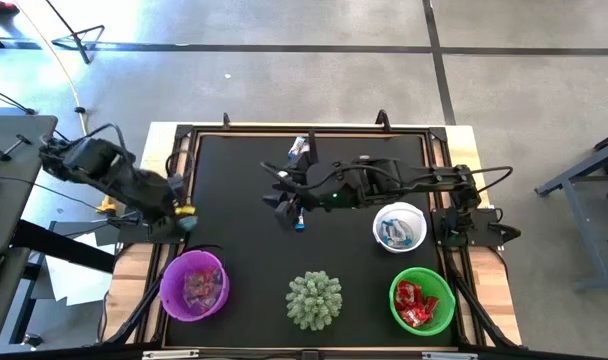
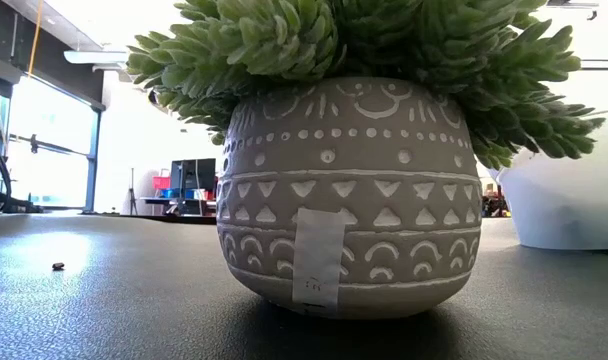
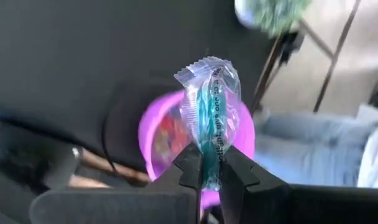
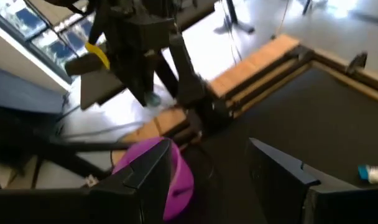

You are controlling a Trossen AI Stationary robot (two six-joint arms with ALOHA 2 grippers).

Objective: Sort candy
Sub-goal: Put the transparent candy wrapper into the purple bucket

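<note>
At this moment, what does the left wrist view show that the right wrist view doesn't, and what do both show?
Only the left wrist view shows the left gripper up close, its fingers shut on a teal wrapped candy. Only the right wrist view shows the right gripper with open fingers and a blue candy on the black mat. Both show the purple bowl.

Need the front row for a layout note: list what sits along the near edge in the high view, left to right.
Purple bowl → spiky pale-green potted plant → green bowl
</note>
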